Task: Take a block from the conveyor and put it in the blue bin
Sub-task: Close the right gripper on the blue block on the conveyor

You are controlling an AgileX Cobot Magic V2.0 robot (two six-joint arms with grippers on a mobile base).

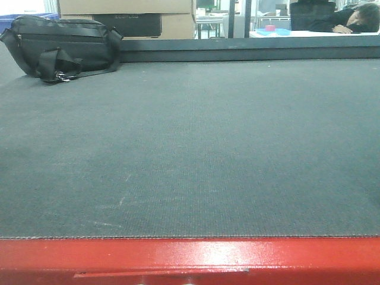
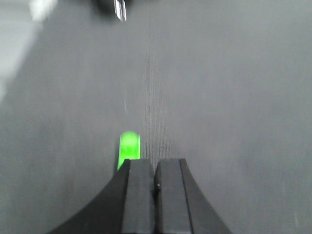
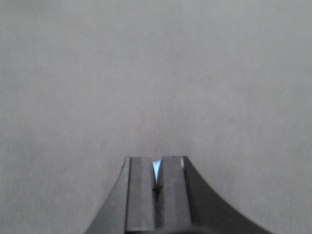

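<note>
Left gripper point(image 2: 155, 170) is pressed shut on nothing, over the conveyor point(image 2: 219, 97). A blurry green block point(image 2: 129, 147) lies on the belt right against its left outer edge, outside the jaws. Right gripper point(image 3: 156, 170) is closed too, with just a thin bluish sliver in the slit, can't tell what it is. From the front it's wide open belt, with the red frame point(image 1: 190, 258) along the near edge and a black bag point(image 1: 59, 44) in the far left corner.

Cardboard boxes point(image 1: 124, 6), black bag point(image 1: 59, 43), person slumped point(image 1: 351, 20)
</note>
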